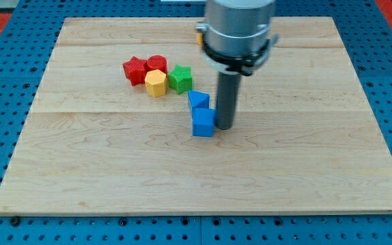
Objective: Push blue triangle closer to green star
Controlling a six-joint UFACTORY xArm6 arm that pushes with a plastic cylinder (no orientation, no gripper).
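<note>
Our tip (224, 128) touched the blue cube (203, 123), the blue triangle (198, 100) just below the green star (180, 78); a bare rod, no tool

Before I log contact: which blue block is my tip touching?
The blue cube, the lower one; my tip sits against its right side. The blue triangle lies above.

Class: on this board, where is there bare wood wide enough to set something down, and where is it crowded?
Free: the view's bottom half of the wooden board, below the blue cube, and the right side beyond my tip. Crowded: the upper middle, where red star, red block, yellow block, green star and blue triangle cluster.
</note>
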